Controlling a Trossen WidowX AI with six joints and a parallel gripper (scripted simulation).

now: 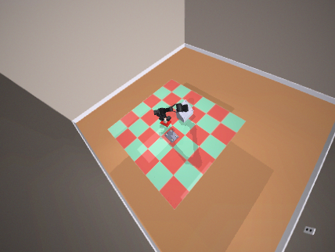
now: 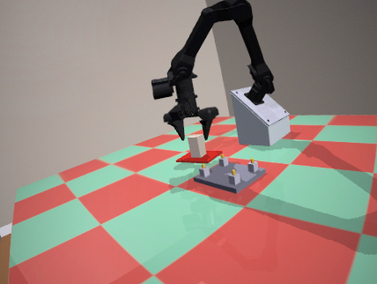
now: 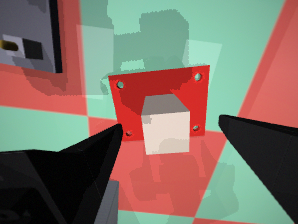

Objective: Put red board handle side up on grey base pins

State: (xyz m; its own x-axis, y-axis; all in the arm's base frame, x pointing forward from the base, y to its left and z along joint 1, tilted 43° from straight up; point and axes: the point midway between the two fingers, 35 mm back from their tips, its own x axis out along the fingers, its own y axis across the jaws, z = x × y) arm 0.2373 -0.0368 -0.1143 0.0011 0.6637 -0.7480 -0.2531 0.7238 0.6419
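Note:
The red board [image 1: 165, 124] [image 2: 213, 155] [image 3: 200, 102] lies flat on the checkered surface, handle up; its four corner holes show in the wrist view. Its pale square handle [image 2: 197, 147] [image 3: 167, 134] stands upright. My gripper [image 2: 195, 139] [image 3: 169, 123] is wide open and points down, its fingertips about level with the handle's top, one on each side, with nothing held. The grey base [image 1: 171, 135] [image 2: 217, 179] [image 3: 30, 22] sits beside the board, at its right and nearer the camera in the exterior view. It has four posts, each with a gold pin [image 2: 233, 172] [image 3: 9, 45] on top.
The arm's pale wedge-shaped mount [image 1: 185, 114] [image 2: 255, 125] stands behind the board and base, to the right in the exterior view. The red and green checkered mat [image 1: 174, 192] [image 2: 132, 238] lies under everything. Shadows of the arm fall across it.

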